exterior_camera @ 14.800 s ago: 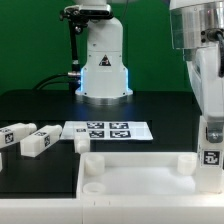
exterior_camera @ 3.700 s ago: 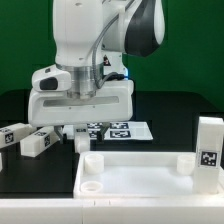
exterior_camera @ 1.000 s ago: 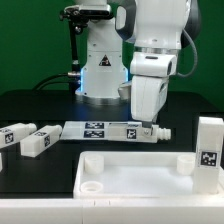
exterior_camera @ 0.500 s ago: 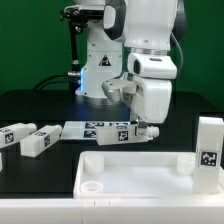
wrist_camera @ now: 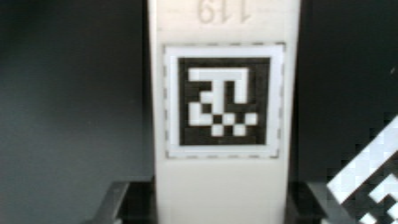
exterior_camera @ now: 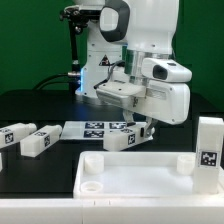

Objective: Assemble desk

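Gripper is closed on one white leg, its dark fingers pressing both side faces next to the leg's tag. The held leg lies nearly level over the marker board; whether they touch I cannot tell. In front of the gripper, nearer the camera, lies the tabletop, its round corner sockets facing up. Two loose legs lie well off to the exterior view's left of the gripper. A fourth leg stands upright to the exterior view's right. The arm comes down from above, its hand leaning toward the exterior view's right.
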Controlling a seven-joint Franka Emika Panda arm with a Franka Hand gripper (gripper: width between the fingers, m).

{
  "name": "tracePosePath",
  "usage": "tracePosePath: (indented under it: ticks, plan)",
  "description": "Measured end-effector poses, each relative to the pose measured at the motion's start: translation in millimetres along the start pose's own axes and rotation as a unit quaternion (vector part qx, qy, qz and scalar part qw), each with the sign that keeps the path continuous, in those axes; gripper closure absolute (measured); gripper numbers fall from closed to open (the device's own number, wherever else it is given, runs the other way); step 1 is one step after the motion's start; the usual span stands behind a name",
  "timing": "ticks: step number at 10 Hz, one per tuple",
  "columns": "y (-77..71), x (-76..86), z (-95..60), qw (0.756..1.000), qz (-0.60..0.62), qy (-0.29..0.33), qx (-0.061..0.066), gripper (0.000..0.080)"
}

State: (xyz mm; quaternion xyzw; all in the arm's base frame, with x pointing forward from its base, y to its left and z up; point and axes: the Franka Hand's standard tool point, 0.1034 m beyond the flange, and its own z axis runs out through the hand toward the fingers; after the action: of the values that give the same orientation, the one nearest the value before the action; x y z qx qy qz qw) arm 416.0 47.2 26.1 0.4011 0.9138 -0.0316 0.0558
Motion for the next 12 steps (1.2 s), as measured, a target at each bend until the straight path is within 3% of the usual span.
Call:
tracePosePath:
  ticks: [2,4,6,10,11,12]
  plan:
    - [-2.2,-0.2,0.5,0.998,-0.062,-0.004,0.001,0.0514]
    - [-11.3,7.0,4.3,0.986,-0.168,-0.002,0.021,0.0514]
    - [-22.6,14.8,10.0,0.981,-0.191,0.004,0.032,0.0514]
    - [-24.3,15.4,12.8,0.983,-0.180,0.005,0.034,0.0514]
    - [-24.4,14.5,12.0,0.985,-0.169,0.004,0.034,0.0332]
    - [-24.0,10.6,6.7,0.986,-0.165,0.000,0.030,0.0213]
